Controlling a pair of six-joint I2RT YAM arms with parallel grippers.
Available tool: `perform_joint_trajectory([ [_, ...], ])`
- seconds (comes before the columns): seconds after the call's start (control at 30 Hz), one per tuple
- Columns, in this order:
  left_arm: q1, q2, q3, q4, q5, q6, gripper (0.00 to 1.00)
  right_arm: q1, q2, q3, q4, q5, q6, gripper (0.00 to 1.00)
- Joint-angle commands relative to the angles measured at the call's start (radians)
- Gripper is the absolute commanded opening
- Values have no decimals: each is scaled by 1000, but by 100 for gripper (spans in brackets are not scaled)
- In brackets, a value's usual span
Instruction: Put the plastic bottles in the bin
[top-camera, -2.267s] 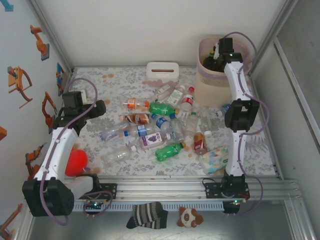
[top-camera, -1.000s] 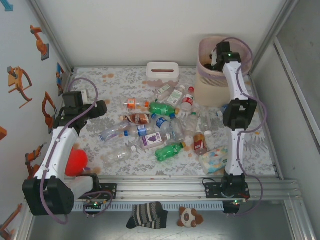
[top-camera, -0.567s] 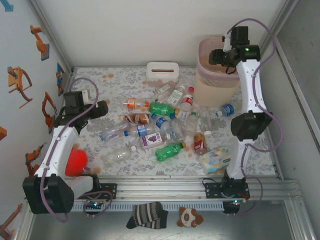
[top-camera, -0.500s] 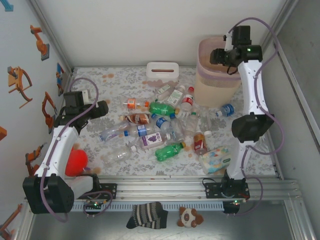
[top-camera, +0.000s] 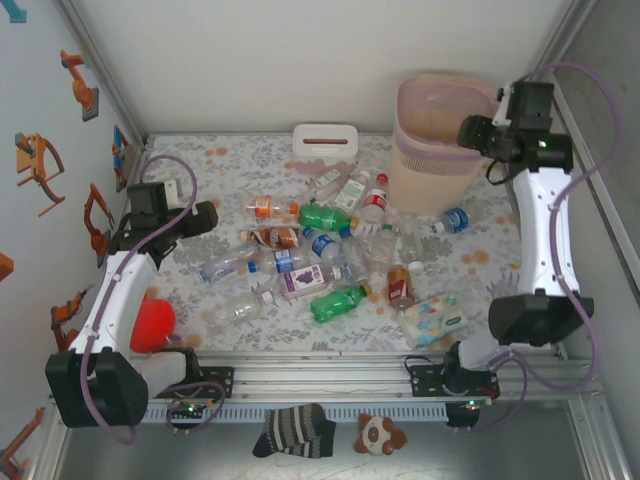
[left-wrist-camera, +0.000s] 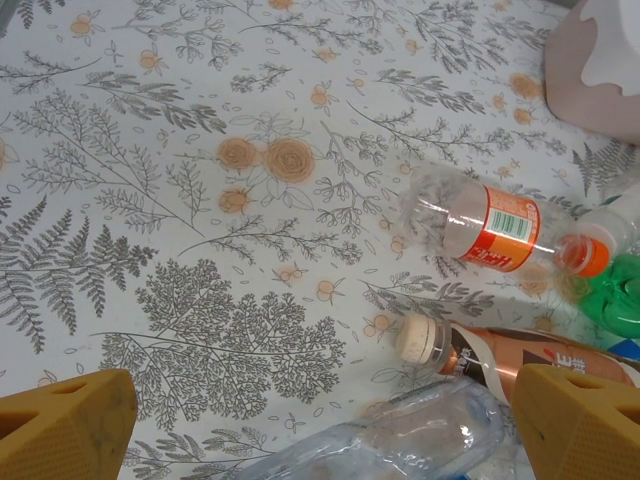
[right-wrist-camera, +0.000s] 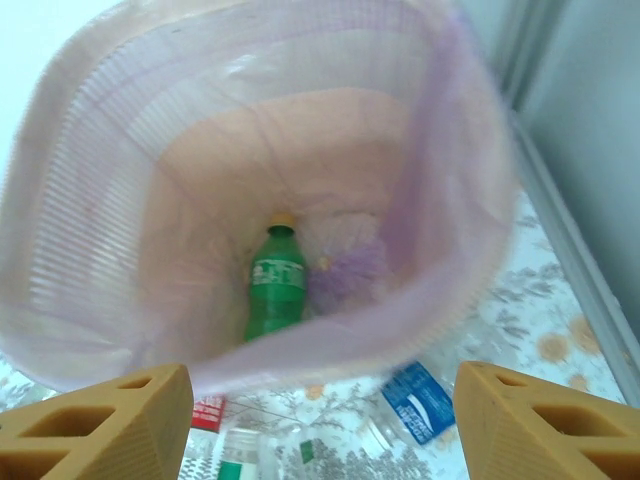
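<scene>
Right fingers (right-wrist-camera: 100, 425) apart above bin (right-wrist-camera: 120, 200); left fingers (left-wrist-camera: 60, 425) apart.

The worktop (left-wrist-camera: 200, 200) is white, printed with grey ferns and small orange flowers. The bin (top-camera: 425, 165) is pale pink with a lattice band under the rim and a beige lower body. The green bottle (right-wrist-camera: 275, 287) in it has a yellow cap. A clear bottle (left-wrist-camera: 480, 225) has an orange label and cap, and a brown bottle (left-wrist-camera: 530, 365) a cream cap. The tissue box (top-camera: 325, 138) is white, the ball (top-camera: 153, 323) red, and the sock (top-camera: 293, 430) striped black and grey.
</scene>
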Motion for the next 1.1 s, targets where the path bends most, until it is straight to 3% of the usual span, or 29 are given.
perform_joint_trajectory([
  [0.0, -2, 14, 5, 1, 35, -9, 96, -54, -108, -124, 80, 28, 55, 68],
  [0.37, -2, 30, 8, 3, 57, -20, 96, -187, -316, -483, 122, 27, 98, 67],
  [0.5, -2, 33, 7, 6, 70, -23, 96, -251, -346, -630, 204, -45, 158, 67],
  [0.73, -3, 42, 9, 5, 76, -26, 96, -341, -254, -758, 378, -261, 279, 64],
  [1.07, -4, 38, 6, 15, 105, -29, 96, -376, -27, -758, 514, -349, 354, 64],
])
